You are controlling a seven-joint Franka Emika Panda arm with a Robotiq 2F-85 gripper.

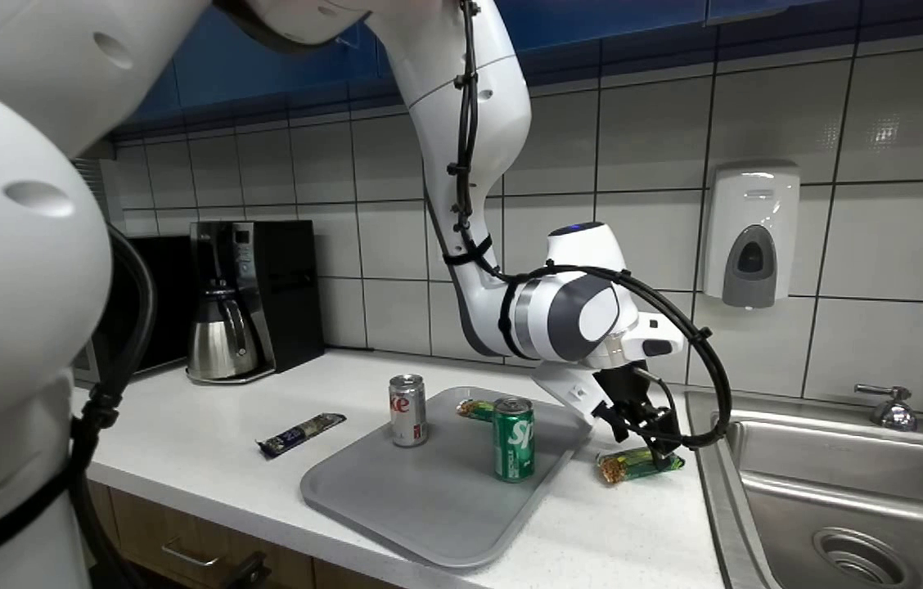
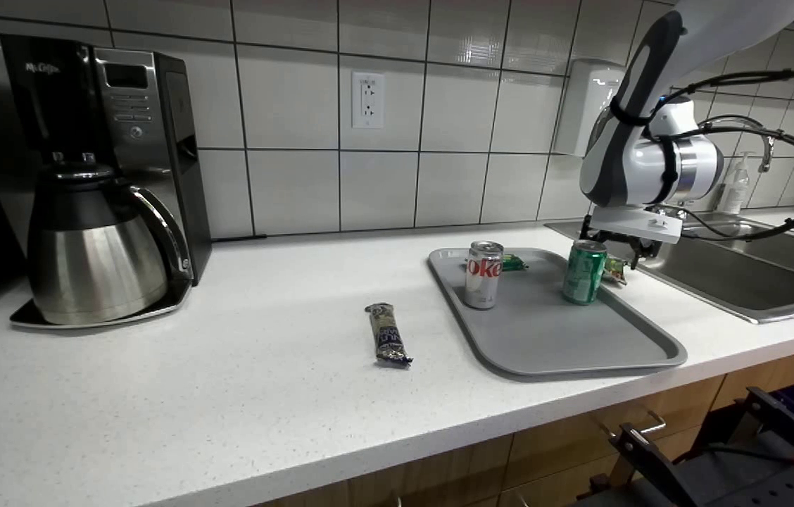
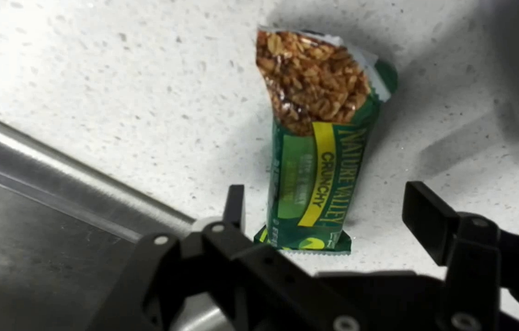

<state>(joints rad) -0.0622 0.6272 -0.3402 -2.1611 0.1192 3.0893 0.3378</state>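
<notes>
Holding its fingers [image 3: 427, 220] wide apart, the black metal gripper [image 3: 331, 211] stands over the sink-side end of an oblong, green-wrapped granola bar [image 3: 312, 179] on the white speckled countertop [image 3: 149, 92]. The bar lies between the stainless-steel sink [image 1: 719, 491] and a rectangular grey tray [image 1: 429, 507] bearing a green cylindrical can [image 1: 514, 446], a silver Coke can [image 1: 407, 411] and another green packet [image 1: 475, 409].

Both exterior views stand back, facing tiled wall [image 2: 379, 186], sharing the tray [image 1: 437, 499]; wrist view peers down close on granola bar [image 3: 317, 151], sink [image 3: 52, 243] at eight o'clock!
</notes>
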